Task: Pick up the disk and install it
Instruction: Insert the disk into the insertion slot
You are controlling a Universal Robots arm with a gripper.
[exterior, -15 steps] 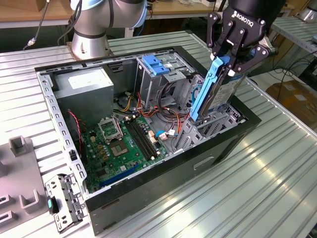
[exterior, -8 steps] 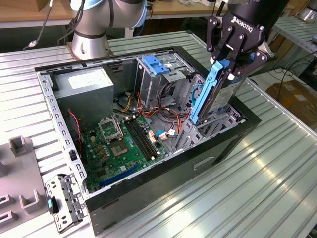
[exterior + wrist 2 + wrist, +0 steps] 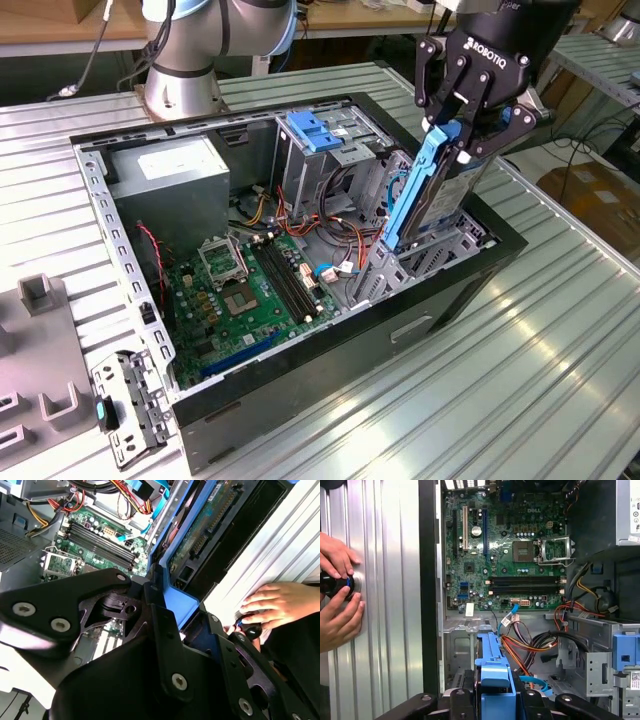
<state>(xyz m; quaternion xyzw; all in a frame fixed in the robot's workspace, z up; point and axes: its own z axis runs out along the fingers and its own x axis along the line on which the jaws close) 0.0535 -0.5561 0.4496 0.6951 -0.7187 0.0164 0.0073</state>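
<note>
The disk (image 3: 428, 190) is held tilted on edge at one end of the computer case (image 3: 262, 402), its upper end clamped between the jaws of the gripper (image 3: 462, 135). It is judged stiff, fairly heavy and shock-sensitive (circuit board exposed), so the blue rails are best gripped.

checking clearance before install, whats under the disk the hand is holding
Under the disk, shut in the hand, is the grey metal drive bay, with orange wires beside it. The disk's lower end hides the bay's inside.
</note>
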